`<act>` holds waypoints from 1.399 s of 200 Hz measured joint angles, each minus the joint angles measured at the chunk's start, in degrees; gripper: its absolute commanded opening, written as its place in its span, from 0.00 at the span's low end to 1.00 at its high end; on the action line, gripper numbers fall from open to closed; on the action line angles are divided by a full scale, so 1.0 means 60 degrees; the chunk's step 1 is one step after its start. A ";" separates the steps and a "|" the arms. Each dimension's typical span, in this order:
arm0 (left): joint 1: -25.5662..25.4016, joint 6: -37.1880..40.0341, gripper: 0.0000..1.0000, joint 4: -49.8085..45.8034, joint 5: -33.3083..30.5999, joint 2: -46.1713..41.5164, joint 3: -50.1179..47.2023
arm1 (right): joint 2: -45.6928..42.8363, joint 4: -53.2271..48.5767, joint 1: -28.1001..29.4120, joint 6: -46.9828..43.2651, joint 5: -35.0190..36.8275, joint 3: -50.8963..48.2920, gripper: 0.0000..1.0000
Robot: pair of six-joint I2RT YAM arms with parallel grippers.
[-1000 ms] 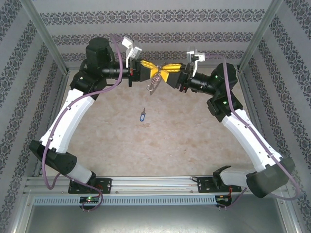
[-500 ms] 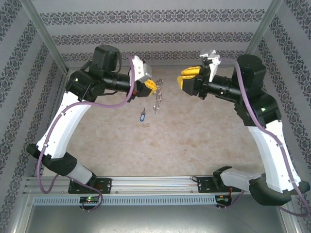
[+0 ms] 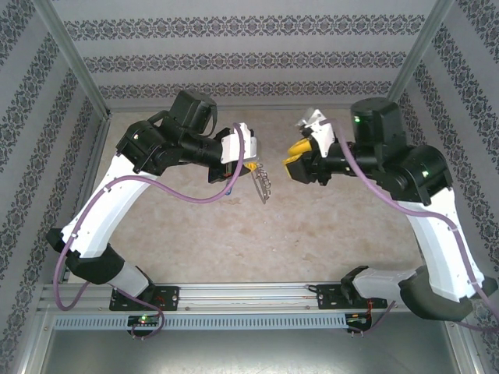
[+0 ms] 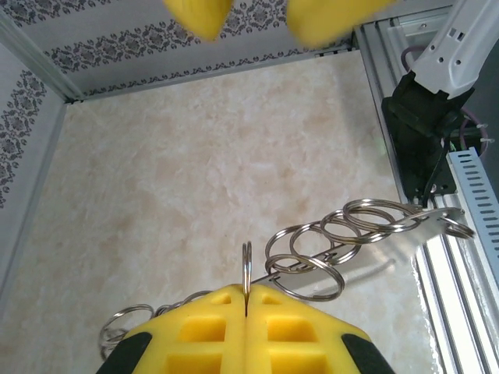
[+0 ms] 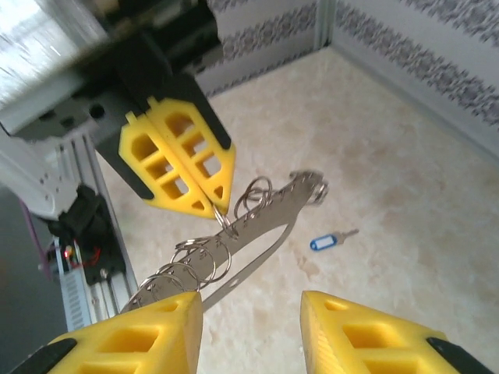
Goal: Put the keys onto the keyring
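Observation:
The keyring (image 3: pixel 263 187), a thin grey metal loop strung with several small split rings, hangs above the table's middle. My left gripper (image 3: pixel 251 166) is shut on it, pinching one small ring edge-on between its yellow tips (image 4: pixel 246 292), and the loop (image 4: pixel 351 234) trails off to the right. My right gripper (image 3: pixel 291 165) faces it from the right, open and holding nothing. In the right wrist view its gripper (image 5: pixel 249 302) sits just short of the keyring (image 5: pixel 265 214). The key (image 5: pixel 331 240), blue-headed with a short silver shaft, lies flat on the table beyond the loop.
The marbled beige tabletop (image 3: pixel 312 234) is boxed in by patterned walls (image 3: pixel 249 62) on three sides. An aluminium rail (image 3: pixel 249 296) with both arm bases runs along the near edge. The right arm's base (image 4: pixel 425 117) stands on the rail.
The right gripper let go of the keyring, drew back to the right, then swung back to face it. The left gripper carried the keyring down and nearer. The left arm now covers the key from above.

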 measured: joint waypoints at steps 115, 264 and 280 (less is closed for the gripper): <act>-0.0018 -0.0138 0.00 0.0007 0.0565 0.0146 0.0000 | 0.0313 0.0936 0.0233 -0.0182 -0.0645 -0.0947 0.38; -0.0073 -0.0481 0.00 -0.0040 0.1045 0.0142 -0.0113 | 0.0907 0.0120 0.0481 -0.0761 -0.1756 -0.0648 0.07; -0.0073 -0.0481 0.00 -0.0058 0.1064 0.0138 -0.0142 | 0.0925 0.0062 0.0510 -0.0823 -0.1701 -0.0619 0.06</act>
